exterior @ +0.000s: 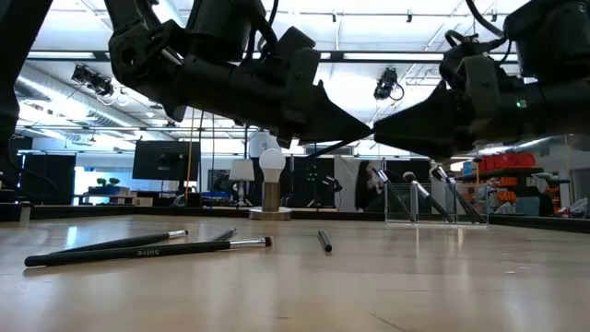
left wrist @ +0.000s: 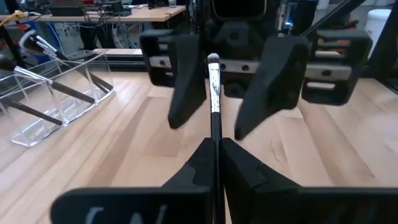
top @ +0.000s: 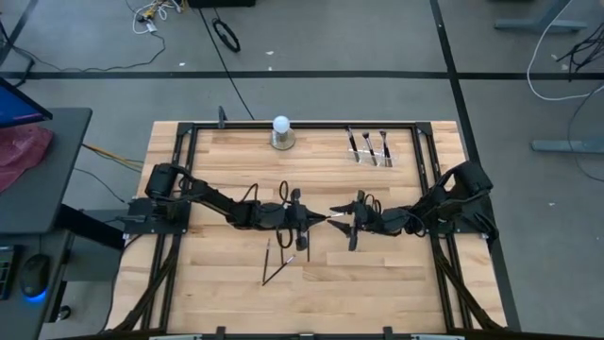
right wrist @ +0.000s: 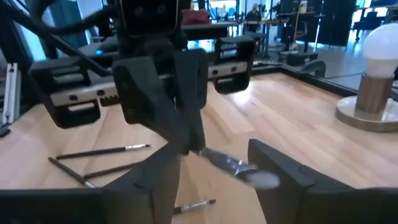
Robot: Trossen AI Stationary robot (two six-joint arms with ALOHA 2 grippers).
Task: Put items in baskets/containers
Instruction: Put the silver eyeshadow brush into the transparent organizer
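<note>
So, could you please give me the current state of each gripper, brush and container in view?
Left gripper: shut on held brush, above mid-table.
Held brush: in the air, bristle end between the right gripper's fingers.
Right gripper: open around that tip.
Clear holder: on table, three brushes inside.
Loose brushes: lying flat on table.
Bulb-shaped lamp: upright.

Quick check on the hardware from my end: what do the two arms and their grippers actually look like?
Both arms are black and jointed, with black cables looping along them. The left gripper and right gripper each carry two matte black, wedge-shaped fingers on a wide black bar with a pale toothed strip. The bases sit on black frame rails.
</note>
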